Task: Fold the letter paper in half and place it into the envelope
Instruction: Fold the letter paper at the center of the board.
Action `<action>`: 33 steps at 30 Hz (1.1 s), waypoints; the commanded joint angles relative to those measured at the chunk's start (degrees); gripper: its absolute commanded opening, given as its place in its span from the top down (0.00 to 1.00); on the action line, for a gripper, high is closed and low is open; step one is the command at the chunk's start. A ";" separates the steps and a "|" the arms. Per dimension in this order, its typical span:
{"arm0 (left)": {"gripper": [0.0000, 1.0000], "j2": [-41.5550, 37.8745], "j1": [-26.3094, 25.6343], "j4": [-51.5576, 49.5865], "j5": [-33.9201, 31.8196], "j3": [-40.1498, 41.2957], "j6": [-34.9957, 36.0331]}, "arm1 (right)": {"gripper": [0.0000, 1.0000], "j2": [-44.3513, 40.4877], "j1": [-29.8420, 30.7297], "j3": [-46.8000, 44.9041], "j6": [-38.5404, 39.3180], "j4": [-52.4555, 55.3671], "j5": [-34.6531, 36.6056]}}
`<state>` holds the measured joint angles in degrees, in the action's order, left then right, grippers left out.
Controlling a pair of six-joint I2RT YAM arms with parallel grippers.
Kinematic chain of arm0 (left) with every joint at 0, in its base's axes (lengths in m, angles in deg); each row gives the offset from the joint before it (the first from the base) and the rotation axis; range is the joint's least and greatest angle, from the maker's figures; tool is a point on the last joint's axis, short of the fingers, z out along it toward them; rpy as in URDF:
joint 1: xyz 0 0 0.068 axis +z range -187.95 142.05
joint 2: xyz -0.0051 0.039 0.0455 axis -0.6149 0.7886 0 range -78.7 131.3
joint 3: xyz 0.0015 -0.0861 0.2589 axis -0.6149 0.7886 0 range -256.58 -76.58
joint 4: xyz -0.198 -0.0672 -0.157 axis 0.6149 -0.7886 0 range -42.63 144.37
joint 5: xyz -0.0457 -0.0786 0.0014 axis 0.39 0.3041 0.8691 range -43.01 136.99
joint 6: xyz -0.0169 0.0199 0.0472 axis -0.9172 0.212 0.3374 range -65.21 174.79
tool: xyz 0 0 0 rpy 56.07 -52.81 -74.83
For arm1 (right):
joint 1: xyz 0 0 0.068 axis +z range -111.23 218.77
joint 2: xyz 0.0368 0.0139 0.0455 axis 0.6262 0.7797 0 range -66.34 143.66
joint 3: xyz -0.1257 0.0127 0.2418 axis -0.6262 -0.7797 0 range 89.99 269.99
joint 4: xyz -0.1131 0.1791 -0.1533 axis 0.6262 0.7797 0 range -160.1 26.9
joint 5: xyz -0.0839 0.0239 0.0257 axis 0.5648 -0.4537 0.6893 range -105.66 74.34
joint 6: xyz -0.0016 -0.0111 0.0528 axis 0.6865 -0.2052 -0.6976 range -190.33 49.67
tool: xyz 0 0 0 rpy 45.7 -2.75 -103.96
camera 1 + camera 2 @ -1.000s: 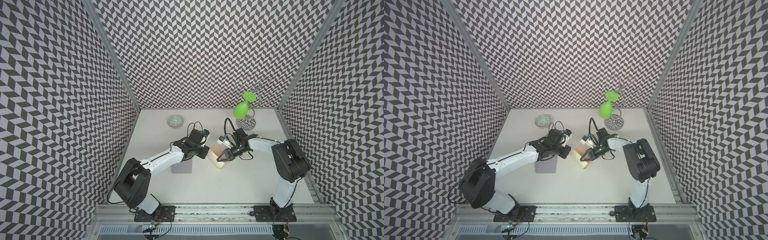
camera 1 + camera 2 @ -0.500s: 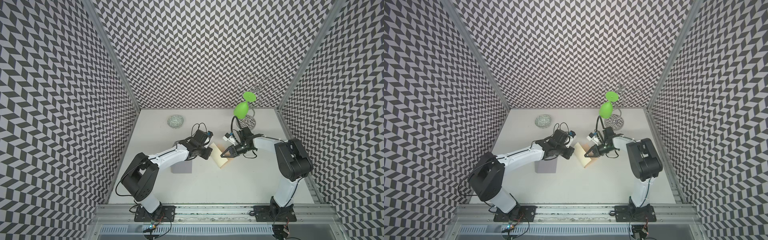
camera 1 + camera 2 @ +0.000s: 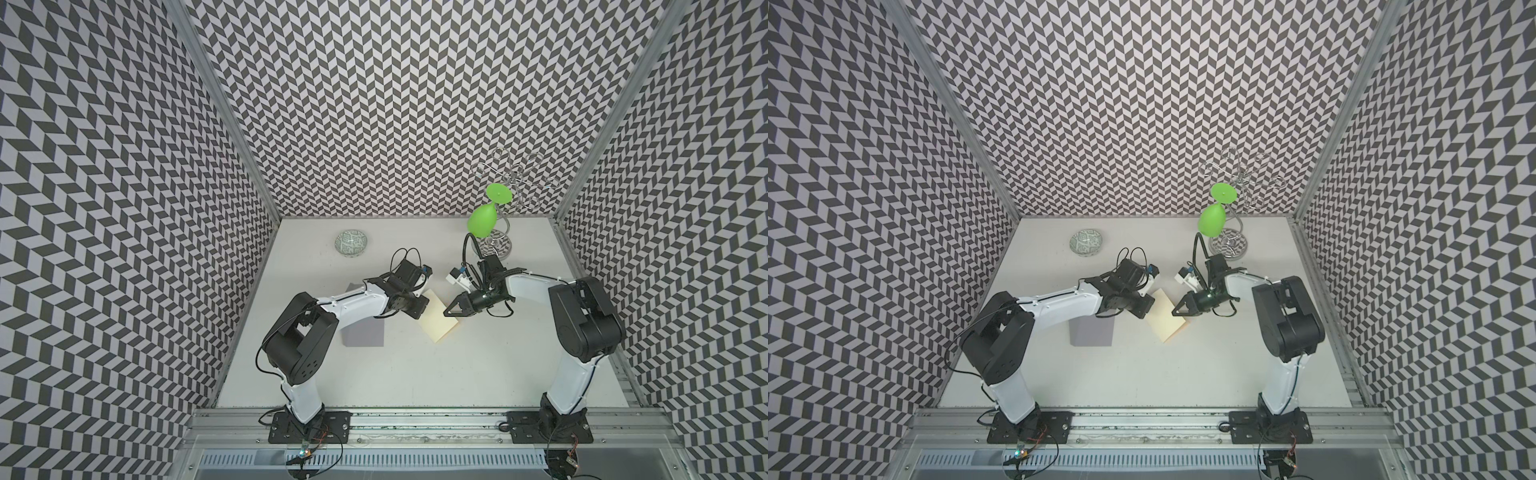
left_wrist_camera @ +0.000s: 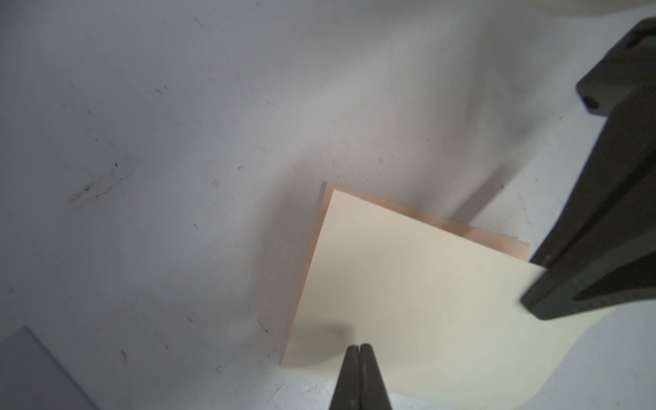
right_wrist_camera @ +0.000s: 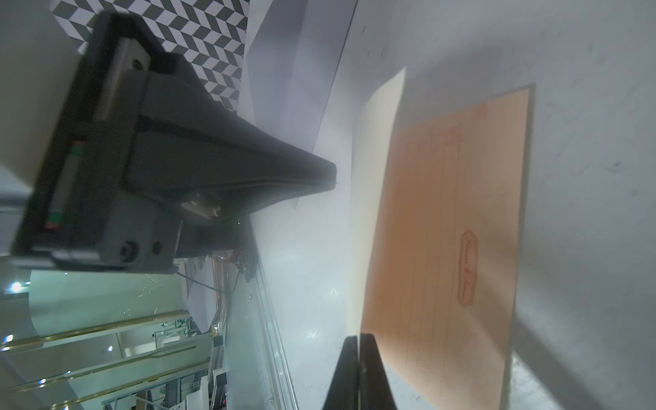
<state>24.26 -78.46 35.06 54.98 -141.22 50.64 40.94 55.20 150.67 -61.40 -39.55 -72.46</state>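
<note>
Cream paper (image 3: 439,324) lies half-folded on the bench (image 3: 457,374), peach side inside. My right hand (image 5: 358,342) pinches its raised flap. My left hand (image 4: 360,349), closed and empty, sits over it.

The left gripper (image 4: 360,349) has moved over to the letter paper (image 4: 408,284), whose lifted half now lies flatter.

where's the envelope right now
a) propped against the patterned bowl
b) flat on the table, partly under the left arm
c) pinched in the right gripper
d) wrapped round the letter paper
b: the grey envelope lies flat on the table, its far end hidden under the left arm, and it is clear of the letter paper.
</note>
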 commanded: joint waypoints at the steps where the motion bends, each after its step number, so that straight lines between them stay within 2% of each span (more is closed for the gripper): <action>1: 1.00 1.43 -0.26 -1.35 -0.58 -1.53 1.80 | 1.00 0.78 -0.15 1.34 1.32 0.65 1.81; 31: 1.00 6.81 -0.48 -4.77 -3.73 -0.62 5.59 | 1.00 2.18 1.17 2.83 3.26 2.74 7.00; 32: 1.00 7.04 -0.62 -4.94 -3.69 -0.50 5.59 | 0.94 2.23 1.19 3.02 2.92 2.84 8.01; 33: 1.00 7.15 -0.77 -5.16 -3.69 -0.38 5.61 | 0.76 2.33 1.23 3.34 2.26 2.85 9.57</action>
<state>28.48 -78.48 31.63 52.14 -141.63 55.39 42.41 55.87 152.35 -59.76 -36.99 -65.81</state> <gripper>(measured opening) 0.045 0.098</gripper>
